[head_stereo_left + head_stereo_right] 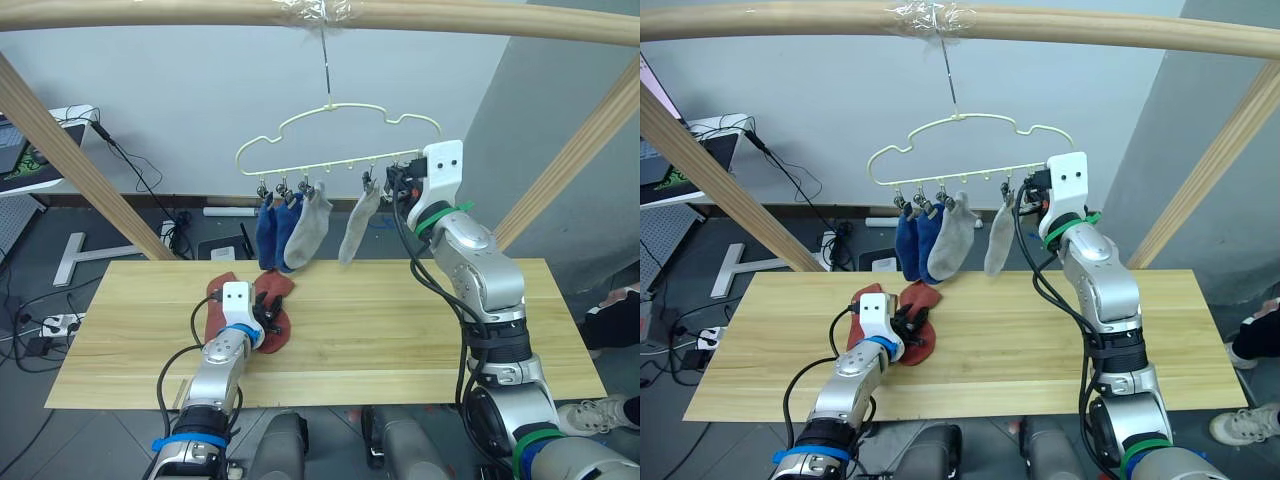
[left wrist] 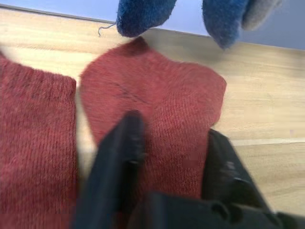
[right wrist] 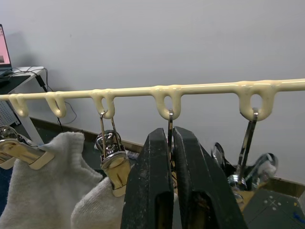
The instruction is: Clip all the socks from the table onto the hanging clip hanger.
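The left gripper (image 2: pixel 164 157) has open jaws astride a rust-red sock (image 1: pixel 272 312) on the tabletop (image 1: pixel 400 330). Knit looks soft & light, so pinch near cuff. Right gripper (image 3: pixel 171 143) jaws closed on a clip (image 3: pixel 170 125) of the clip hanger (image 1: pixel 340 140).

The left arm is stretched forward and low, its gripper (image 1: pixel 266 322) pointed downward with the two black fingers (image 2: pixel 119 157) spread apart. The right arm is raised high with the elbow bent, and its gripper (image 3: pixel 172 157) is held upward, fingers pressed together.

Clip (image 3: pixel 170 143) behind right claw (image 3: pixel 172 181)
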Tool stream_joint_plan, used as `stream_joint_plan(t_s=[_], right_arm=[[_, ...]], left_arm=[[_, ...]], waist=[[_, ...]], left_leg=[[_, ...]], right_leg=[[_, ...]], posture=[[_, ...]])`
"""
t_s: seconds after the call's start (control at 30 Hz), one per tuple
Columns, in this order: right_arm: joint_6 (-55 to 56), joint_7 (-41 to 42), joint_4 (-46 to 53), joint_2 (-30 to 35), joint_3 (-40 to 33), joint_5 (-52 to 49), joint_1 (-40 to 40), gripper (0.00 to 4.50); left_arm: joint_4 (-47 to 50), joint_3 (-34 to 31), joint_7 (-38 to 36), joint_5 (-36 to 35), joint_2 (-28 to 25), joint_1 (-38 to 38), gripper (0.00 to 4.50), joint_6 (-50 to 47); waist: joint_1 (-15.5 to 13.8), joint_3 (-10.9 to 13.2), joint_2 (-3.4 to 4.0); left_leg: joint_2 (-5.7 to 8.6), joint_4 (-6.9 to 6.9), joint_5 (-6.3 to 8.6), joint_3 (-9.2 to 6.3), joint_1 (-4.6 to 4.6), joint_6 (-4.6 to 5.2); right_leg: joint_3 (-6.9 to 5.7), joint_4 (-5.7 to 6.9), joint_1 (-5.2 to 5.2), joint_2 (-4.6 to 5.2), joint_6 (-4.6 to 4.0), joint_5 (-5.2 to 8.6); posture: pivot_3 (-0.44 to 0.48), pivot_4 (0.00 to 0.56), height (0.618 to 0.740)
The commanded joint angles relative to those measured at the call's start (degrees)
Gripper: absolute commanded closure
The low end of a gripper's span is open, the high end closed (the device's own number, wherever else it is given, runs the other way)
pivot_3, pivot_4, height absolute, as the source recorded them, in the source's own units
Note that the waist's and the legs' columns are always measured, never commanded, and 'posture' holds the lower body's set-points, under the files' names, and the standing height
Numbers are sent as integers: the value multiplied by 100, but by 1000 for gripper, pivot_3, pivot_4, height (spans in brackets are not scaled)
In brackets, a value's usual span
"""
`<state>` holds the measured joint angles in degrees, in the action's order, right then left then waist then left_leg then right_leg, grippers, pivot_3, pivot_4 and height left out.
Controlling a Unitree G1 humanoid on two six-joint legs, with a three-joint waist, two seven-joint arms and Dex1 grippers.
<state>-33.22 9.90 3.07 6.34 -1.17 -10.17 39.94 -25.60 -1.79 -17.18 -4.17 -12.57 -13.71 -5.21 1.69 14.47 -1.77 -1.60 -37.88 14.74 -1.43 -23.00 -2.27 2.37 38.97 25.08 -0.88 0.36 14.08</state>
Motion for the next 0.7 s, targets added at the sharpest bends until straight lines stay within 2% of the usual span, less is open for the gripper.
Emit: stream_joint_plan(t_s=[0.03, 0.1, 0.13, 0.33, 0.47, 0.7], right_arm=[[50, -8, 193, 44, -116, -55, 96, 4500], [63, 11, 138, 57, -130, -76, 150, 4500], [46, 27, 125, 70, -151, -99, 180, 4500], [-617, 54, 63, 87, -552, -547, 355, 4500], [-1807, 22, -67, 128, -1191, -1316, 689, 4500], [-3131, -403, -335, 9, -2056, -2167, 1089, 4500]], left_arm=[[-7, 211, -127, 125, 7, 191, 3806, -151], [111, 224, -173, 93, 47, 217, 4384, -161], [249, 264, -258, 55, 74, 255, 4479, -143], [1254, 548, -874, -228, 201, 510, 4479, -34], [2441, 969, -1491, -485, 255, 557, 4479, 206], [2918, 1280, -1654, -353, 284, 204, 4479, 542]], waist=[[1, 0, 0], [2, 0, 0], [1, 0, 0], [0, 0, 0], [-11, 1, -1], [3, 1, 0]], left_leg=[[0, 0, 0, 0, 0, 0], [0, 0, 0, 0, 0, 0], [0, 0, 0, 0, 1, 0], [0, 1, 0, 0, -3, 0], [-2, 1, 0, -3, -8, 0], [-1, 1, 0, 4, -5, 1]], right_leg=[[-1, 0, 0, 0, 1, 1], [-2, 0, -1, 0, 3, 2], [-2, 0, -1, 0, 3, 2], [0, -3, 1, 0, 4, 3], [-4, -3, 3, 0, 1, 1], [2, -5, -1, -3, 4, 3]], posture=[[27, 247, 740], [27, 248, 740], [27, 248, 740], [23, 248, 740], [17, 248, 740], [-1, 246, 740]])
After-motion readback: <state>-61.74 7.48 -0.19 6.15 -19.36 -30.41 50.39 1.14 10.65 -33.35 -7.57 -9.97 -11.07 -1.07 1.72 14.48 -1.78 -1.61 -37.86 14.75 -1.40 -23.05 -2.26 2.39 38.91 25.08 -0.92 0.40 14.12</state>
